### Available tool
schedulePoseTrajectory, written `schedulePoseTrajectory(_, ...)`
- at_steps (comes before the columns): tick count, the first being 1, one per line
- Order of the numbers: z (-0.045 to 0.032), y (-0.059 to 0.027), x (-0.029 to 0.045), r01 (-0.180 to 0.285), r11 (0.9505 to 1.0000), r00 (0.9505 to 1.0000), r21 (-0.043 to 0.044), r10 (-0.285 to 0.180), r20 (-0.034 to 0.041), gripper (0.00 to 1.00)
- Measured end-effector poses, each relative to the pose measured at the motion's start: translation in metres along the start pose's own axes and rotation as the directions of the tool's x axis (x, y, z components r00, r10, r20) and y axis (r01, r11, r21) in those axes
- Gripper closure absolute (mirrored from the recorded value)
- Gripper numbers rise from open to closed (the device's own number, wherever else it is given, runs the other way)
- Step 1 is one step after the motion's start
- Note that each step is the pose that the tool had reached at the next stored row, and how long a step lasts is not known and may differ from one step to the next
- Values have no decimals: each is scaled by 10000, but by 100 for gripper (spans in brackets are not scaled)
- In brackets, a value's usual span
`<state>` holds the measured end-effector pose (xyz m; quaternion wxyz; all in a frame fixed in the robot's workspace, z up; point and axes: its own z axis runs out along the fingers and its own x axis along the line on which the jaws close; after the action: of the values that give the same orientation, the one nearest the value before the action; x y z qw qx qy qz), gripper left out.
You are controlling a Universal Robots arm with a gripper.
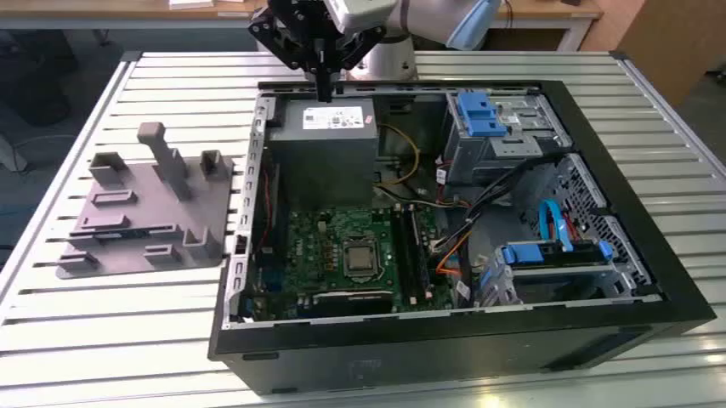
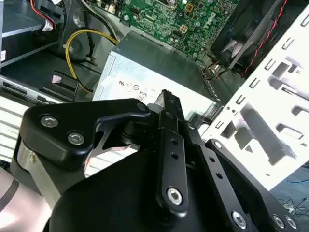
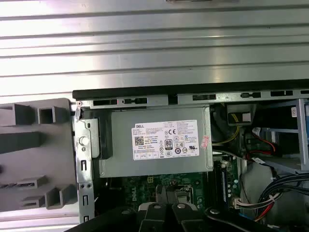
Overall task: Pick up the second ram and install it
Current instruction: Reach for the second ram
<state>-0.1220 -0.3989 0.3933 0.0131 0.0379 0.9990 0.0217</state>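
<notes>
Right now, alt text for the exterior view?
Black gripper hangs over the grey power supply inside an open computer case. A green motherboard lies beside it; a grey fixture plate sits outside the case, on the exterior view's left.

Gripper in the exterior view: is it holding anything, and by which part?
Cannot tell; the gripper hangs above the power supply.

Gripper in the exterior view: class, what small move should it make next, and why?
Probably travel toward the exterior view's left. The gripper hangs shut and empty over the power supply, while what looks like the second ram lies on the grey fixture plate.
</notes>
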Motion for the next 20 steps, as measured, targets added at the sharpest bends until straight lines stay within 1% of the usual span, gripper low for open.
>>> schedulePoseTrajectory(6,0,0,0,0,10000,10000,0,0,0,90)
schedulePoseTrajectory(8,-1,-1,19,-1,10000,10000,1,1,0,90)
schedulePoseTrajectory(9,-2,-3,39,0,10000,10000,1,0,1,90)
schedulePoseTrajectory(11,-3,-8,104,1,10000,10000,0,-1,5,90)
schedulePoseTrajectory(17,-10,-28,375,2,10000,10000,-2,-2,28,90)
schedulePoseTrajectory(20,-14,-37,493,0,10000,10000,-3,0,33,90)
